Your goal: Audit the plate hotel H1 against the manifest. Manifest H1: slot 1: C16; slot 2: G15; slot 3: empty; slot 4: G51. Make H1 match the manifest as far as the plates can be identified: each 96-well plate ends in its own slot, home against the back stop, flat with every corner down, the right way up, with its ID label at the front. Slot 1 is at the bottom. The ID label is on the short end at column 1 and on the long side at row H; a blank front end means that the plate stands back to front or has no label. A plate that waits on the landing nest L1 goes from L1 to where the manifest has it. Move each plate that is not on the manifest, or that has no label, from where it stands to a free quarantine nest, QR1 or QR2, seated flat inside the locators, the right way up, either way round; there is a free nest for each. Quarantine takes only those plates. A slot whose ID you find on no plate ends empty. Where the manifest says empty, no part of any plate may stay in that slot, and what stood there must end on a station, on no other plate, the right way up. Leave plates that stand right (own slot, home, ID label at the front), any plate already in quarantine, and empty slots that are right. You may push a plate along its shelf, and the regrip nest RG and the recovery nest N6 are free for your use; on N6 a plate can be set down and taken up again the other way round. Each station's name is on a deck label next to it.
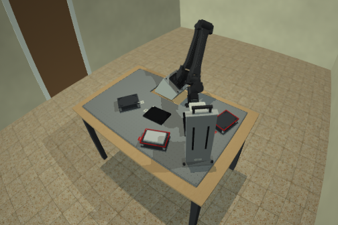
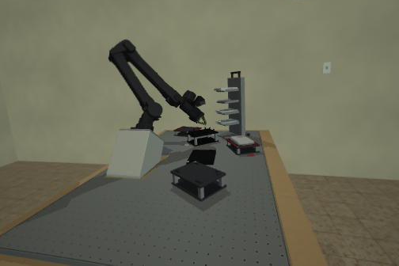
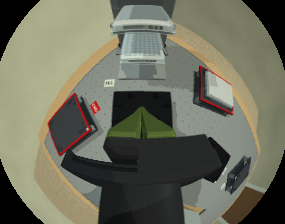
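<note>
Gripper (image 2: 202, 121) closed tight, olive fingertips together, nothing between them. It hangs tilted down just above a black raised nest (image 2: 202, 131) in front of the plate hotel (image 2: 241, 103); no contact visible.

Nearest the exterior camera: a black raised nest (image 2: 198, 176) on short posts, nothing on top. Just behind it, a flat black pad (image 2: 203, 156) on the deck. To the left, a grey wedge-shaped housing (image 2: 134, 153) at the arm's foot.

Mid-deck, right: a red-edged nest (image 2: 242, 146) carrying a pale plate (image 2: 242, 140), sitting flat, close beside the hotel's foot. A second red-edged nest (image 1: 227, 119) lies on the hotel's other side, dark inside.

Farthest: the hotel tower, four shelves projecting toward the arm. Pale plates (image 2: 227, 89) show on the shelves in side view; the wrist view shows one well plate (image 3: 142, 47) on a low shelf facing the gripper. Labels too small to read in the top and exterior views.
</note>
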Controlling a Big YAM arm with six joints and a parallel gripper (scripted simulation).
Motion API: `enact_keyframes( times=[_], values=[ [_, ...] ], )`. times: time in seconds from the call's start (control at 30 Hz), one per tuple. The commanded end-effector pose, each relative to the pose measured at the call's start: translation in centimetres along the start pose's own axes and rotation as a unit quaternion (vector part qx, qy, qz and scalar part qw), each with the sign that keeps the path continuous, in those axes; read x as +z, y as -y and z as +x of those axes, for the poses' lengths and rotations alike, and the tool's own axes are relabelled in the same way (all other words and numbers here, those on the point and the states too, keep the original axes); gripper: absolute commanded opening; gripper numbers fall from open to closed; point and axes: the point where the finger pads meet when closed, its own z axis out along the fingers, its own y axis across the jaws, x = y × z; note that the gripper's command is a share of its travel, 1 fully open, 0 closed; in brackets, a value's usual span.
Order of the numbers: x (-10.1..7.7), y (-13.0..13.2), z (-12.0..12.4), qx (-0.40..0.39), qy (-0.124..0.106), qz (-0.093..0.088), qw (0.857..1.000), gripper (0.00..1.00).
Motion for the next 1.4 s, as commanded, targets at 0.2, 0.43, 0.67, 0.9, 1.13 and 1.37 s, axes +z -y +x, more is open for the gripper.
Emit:
enact_keyframes(
  times=[0.2,0.43,0.67,0.9,1.13,1.37],
  values=[
    [-0.4,0.1,1.8,0.006,-0.018,0.002,1.000,0.00],
    [-0.6,-0.2,1.4,0.004,-0.011,-0.001,1.000,0.00],
    [-0.6,-0.2,1.4,0.004,-0.011,-0.001,1.000,0.00],
    [-0.6,-0.2,1.4,0.004,-0.011,-0.001,1.000,0.00],
    [-1.7,-0.7,-3.0,-0.009,0.018,-0.003,1.000,0.00],
    [-2.8,-0.8,-4.1,-0.010,0.019,-0.004,1.000,0.00]
  ],
)
